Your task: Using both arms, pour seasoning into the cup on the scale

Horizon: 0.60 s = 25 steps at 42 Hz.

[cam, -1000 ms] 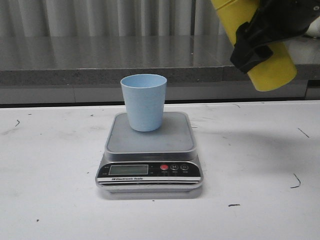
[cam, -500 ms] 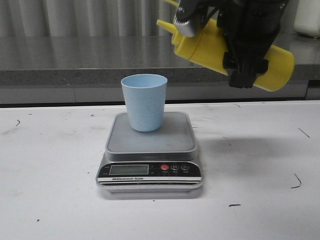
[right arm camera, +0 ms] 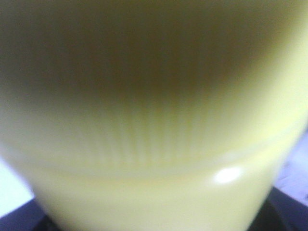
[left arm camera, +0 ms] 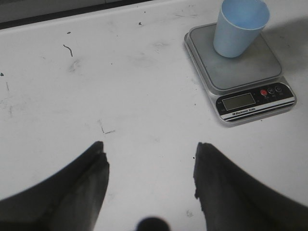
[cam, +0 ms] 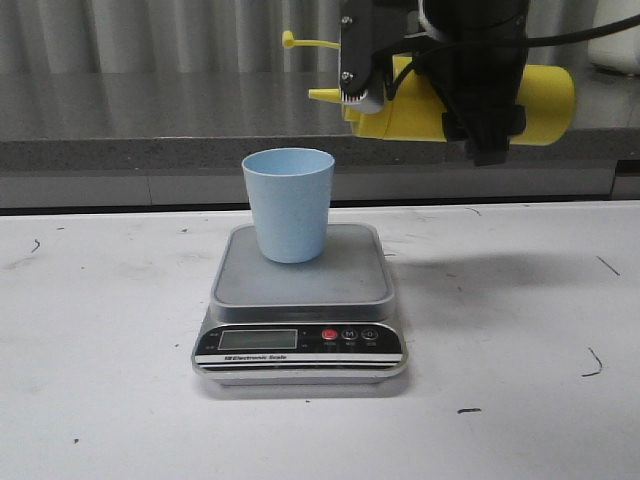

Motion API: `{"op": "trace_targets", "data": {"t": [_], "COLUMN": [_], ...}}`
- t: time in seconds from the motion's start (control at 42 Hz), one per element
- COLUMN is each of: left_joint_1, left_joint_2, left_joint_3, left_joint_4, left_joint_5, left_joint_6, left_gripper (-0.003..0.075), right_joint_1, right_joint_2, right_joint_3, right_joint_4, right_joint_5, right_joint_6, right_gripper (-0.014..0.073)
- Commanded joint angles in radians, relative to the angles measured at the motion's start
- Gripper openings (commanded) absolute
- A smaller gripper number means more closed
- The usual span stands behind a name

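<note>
In the front view, the flat digital kitchen scale (cam: 300, 315) with a grey steel platform and a black front panel sits on the white table (cam: 100, 380). The small light blue speckled plastic cup (cam: 289, 204) stands upright on the platform, toward its back edge. Above and to the right of the cup, the right gripper (cam: 480, 110) is clamped around the tall yellow plastic seasoning bottle (cam: 540, 103), held roughly level in the air, its pointed nozzle (cam: 325, 94) aimed toward the space above the cup. The small cap on its thin tether (cam: 300, 42) sticks out above the nozzle.

In the left wrist view, the left gripper (left arm camera: 149, 185) hangs over bare table with its black fingers (left arm camera: 77, 187) spread wide and nothing between them; the scale and cup lie well apart from it.

The right wrist view is filled by the blurred yellow bottle wall (right arm camera: 154, 125).
</note>
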Motion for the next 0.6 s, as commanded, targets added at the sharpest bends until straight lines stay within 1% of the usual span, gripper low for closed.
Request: {"op": "trace_targets", "data": {"t": [0.0, 0.048, 0.381, 0.571], "left_joint_1": [0.003, 0.003, 0.003, 0.003], "left_joint_2": [0.002, 0.002, 0.002, 0.002], "left_joint_3": [-0.025, -0.025, -0.025, -0.025], "left_joint_4": [-0.009, -0.009, -0.009, -0.009], "left_joint_5": [-0.068, -0.068, -0.068, -0.068], "left_joint_6": [-0.006, -0.006, -0.006, -0.006], "left_gripper": [0.0386, 0.0386, 0.0386, 0.0386], "right_joint_1": [0.005, 0.008, 0.014, 0.014], "right_joint_2": [-0.049, -0.049, -0.049, -0.049], "right_joint_3": [-0.036, -0.036, -0.036, -0.036], "right_joint_4": [-0.142, -0.169, -0.345, -0.359], "right_joint_5": [-0.007, -0.002, 0.062, 0.03], "right_joint_6": [-0.078, -0.1, -0.1, -0.1], "right_gripper": [0.0314, 0.0314, 0.0314, 0.0314]}}
